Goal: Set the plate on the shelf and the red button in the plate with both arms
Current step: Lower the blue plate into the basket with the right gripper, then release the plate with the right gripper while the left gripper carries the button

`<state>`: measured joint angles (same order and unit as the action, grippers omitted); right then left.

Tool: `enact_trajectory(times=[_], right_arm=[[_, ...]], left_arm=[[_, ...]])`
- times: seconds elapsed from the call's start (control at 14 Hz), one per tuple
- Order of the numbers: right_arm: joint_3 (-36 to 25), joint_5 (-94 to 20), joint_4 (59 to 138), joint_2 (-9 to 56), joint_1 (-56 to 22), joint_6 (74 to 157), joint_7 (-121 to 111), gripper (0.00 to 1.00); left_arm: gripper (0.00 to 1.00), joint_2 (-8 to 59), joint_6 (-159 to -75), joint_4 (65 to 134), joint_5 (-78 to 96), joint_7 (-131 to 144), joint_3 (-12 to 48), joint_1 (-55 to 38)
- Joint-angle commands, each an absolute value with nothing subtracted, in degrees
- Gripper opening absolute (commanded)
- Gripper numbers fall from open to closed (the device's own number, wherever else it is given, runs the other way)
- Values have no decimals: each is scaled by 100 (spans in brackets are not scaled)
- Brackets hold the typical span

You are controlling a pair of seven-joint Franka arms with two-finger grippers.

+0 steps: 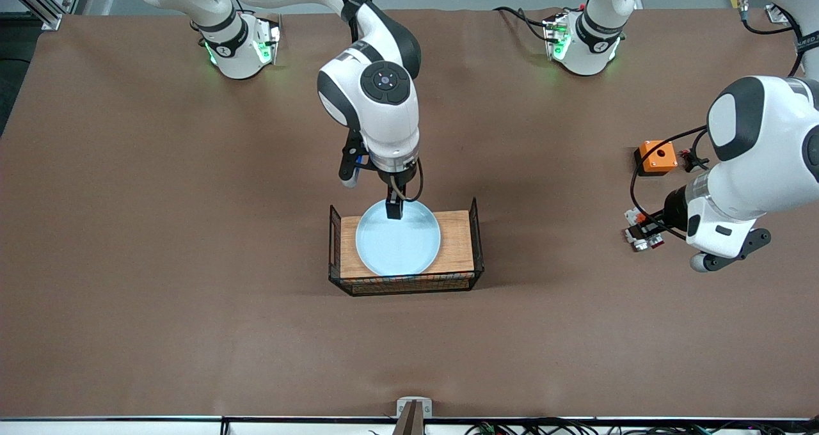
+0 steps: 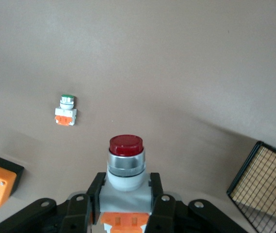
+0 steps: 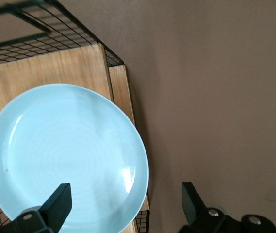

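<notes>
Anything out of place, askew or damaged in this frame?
Nothing stands out. The plate lies flat on the wooden tray, under the open right gripper. The left gripper holds the red button on its side. Nothing looks spilled or broken.

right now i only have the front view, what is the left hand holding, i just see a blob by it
Observer: The left wrist view shows the left hand shut on the red button. Its fingers grip the white body, and the dark red cap points away from the hand.
Operator: ok and the other arm, is it clamped on anything
Observer: No. The right wrist view shows the right hand open, with its fingers wide apart on either side of the plate's rim. The plate lies flat on the wooden board in the wire basket.
</notes>
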<state>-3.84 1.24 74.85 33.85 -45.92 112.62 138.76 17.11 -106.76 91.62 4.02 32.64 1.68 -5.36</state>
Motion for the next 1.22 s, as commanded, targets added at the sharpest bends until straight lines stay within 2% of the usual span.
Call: enact_trajectory(times=[0.0,0.36,0.86,1.15], right_arm=[[-308,106,7006,3481,-4412,10681,13056,100],[-308,-298,6592,3376,-4044,9802,11342,100],[-351,-570,6741,2410,-2745,8404,7423,100],[-369,-580,7214,1873,-1962,8288,5384,100]], left_arm=[[33,1635,-10600,9097,448,3900,429,-563],[33,1696,-10301,8466,413,5683,1115,-693],[33,2275,-10301,7683,448,8275,1134,-1756],[33,2785,-10581,7138,466,9682,1108,-2310]])
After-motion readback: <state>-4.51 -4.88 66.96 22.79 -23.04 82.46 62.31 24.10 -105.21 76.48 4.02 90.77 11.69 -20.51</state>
